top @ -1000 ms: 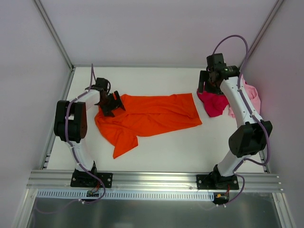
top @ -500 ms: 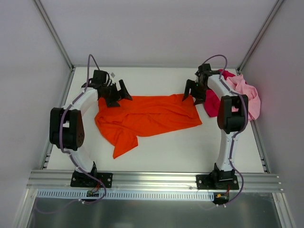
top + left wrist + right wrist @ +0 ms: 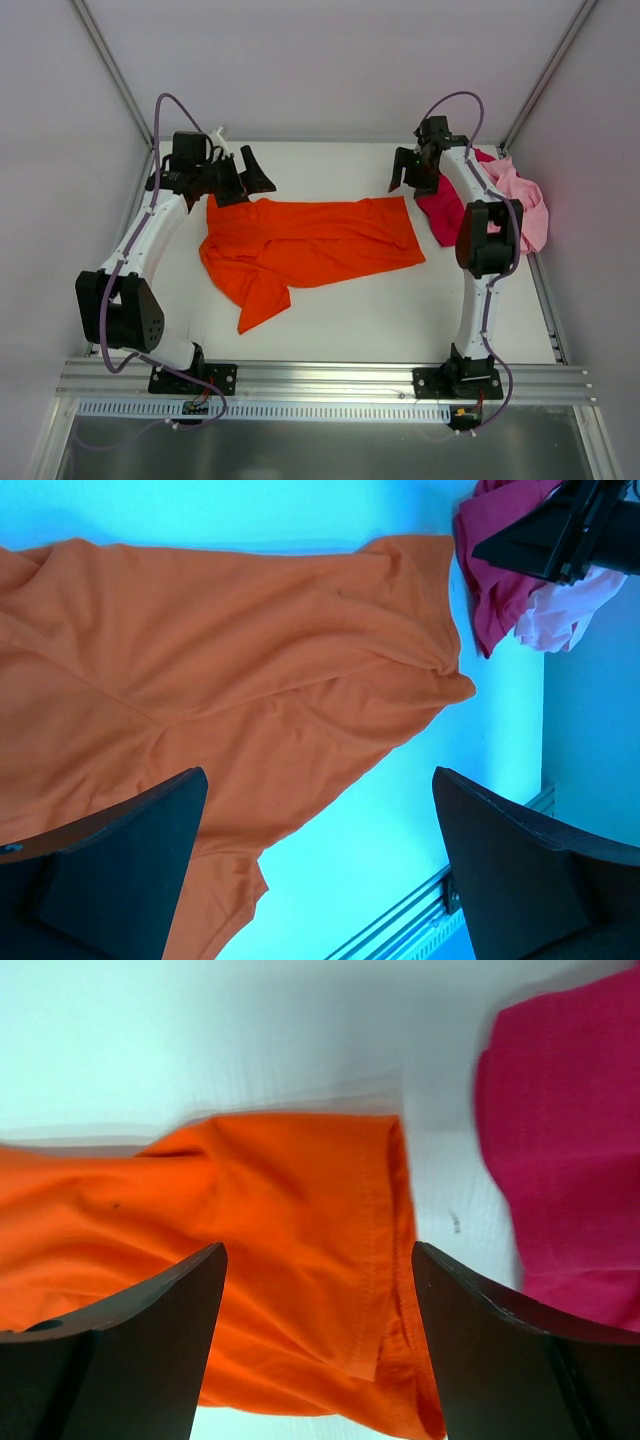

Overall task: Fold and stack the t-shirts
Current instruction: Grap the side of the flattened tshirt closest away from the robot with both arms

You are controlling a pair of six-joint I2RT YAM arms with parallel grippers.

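Observation:
The orange t-shirt [image 3: 310, 245] lies spread and rumpled across the middle of the white table, also filling the left wrist view [image 3: 230, 670] and the right wrist view [image 3: 280, 1220]. The crimson t-shirt [image 3: 445, 215] and the pink t-shirt [image 3: 525, 205] are bunched together at the right wall. My left gripper [image 3: 250, 180] hovers open above the orange shirt's back left corner, holding nothing [image 3: 318, 780]. My right gripper [image 3: 410, 180] stands open over the shirt's back right corner, its hem between the fingers but not gripped [image 3: 318, 1250]. The crimson cloth [image 3: 570, 1140] lies just to its right.
White walls close the table in at the back and both sides. An aluminium rail [image 3: 320, 375] with both arm bases runs along the near edge. The crimson shirt [image 3: 500, 570], pink shirt [image 3: 560, 615] and right gripper [image 3: 570, 530] show at the top right of the left wrist view.
My left gripper has opened wide and lifted up and back off the orange shirt's corner. The right gripper has swung left from above the crimson shirt to the orange shirt's back right corner.

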